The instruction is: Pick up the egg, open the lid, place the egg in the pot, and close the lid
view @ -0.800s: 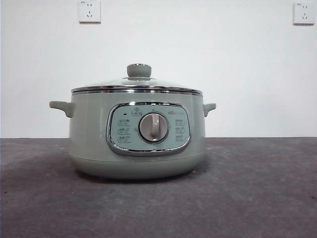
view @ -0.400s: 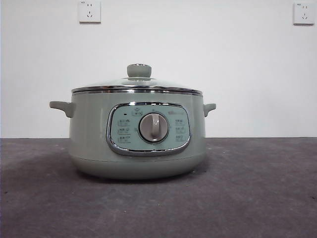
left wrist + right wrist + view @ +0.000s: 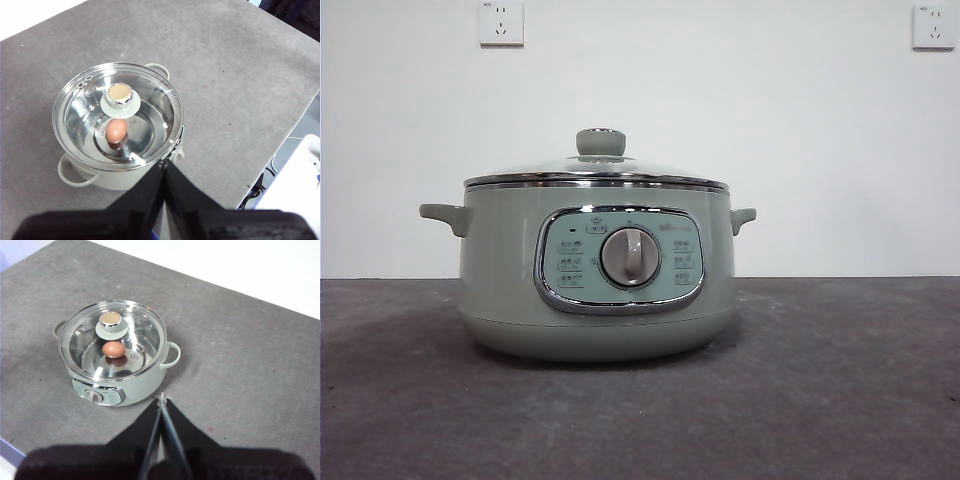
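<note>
Egg (image 3: 114,349) is lying inside lidded pot (image 3: 500,270), apparently on its floor; left gripper (image 3: 164,164) and right gripper (image 3: 161,399) are hovering above, jaws pressed together, empty.

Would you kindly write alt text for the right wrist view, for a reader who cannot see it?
A sage-green pot stands on a grey table with its glass lid closed, and a brown egg lies inside, seen through the glass. The right gripper, jaws shut and holding nothing, hangs above the table beside the pot, apart from it.
</note>
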{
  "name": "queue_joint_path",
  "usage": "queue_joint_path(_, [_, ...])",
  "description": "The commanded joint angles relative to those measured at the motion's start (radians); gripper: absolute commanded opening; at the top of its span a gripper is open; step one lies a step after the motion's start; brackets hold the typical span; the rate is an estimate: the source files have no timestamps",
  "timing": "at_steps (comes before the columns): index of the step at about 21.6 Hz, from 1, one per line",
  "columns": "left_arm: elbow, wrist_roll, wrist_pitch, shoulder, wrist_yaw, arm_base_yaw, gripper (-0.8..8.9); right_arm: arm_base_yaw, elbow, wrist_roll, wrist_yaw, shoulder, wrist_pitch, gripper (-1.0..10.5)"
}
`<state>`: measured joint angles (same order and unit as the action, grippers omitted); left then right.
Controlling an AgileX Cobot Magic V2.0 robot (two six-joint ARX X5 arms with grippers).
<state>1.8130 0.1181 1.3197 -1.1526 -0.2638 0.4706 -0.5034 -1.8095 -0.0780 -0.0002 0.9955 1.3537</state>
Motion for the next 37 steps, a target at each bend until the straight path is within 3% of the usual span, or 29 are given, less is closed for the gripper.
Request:
queue_joint_path(1, [-0.005, -0.01, -0.003, -0.002, 0.0, -0.002, -0.03, 0.0, 0.008, 0.006, 0.001, 0.01, 0.024, 0.0])
queue_joint_path(14, [-0.005, -0.006, -0.004, -0.005, 0.0, -0.002, -0.03, 0.0, 0.008, 0.006, 0.001, 0.084, 0.024, 0.0])
queue_joint_path(20, [-0.005, 0.058, -0.099, -0.005, 0.007, -0.014, -0.03, 0.0, 0.008, 0.006, 0.008, 0.141, 0.024, 0.0])
queue_joint_path(22, [-0.006, 0.101, -0.16, -0.002, 0.01, -0.052, -0.03, 0.0, 0.008, 0.006, 0.008, 0.163, 0.024, 0.0])
queue_joint_path(26, [-0.027, 0.212, -0.31, 0.068, -0.064, -0.282, -0.03, 0.0, 0.008, 0.006, 0.008, 0.224, 0.024, 0.0])
queue_joint_path(29, [-0.22, 0.212, -0.49, 0.201, -0.148, -0.433, -0.03, 0.0, 0.008, 0.006, 0.009, 0.265, 0.024, 0.0])
queue_joint_path(33, [-0.688, 0.208, -0.863, 0.447, -0.071, -0.542, -0.03, 0.0, 0.008, 0.006, 0.008, 0.306, 0.024, 0.0])
queue_joint_path(37, [-1.123, 0.182, -1.096, 0.665, -0.045, -0.564, -0.03, 0.0, 0.008, 0.006, 0.009, 0.329, 0.023, 0.0])
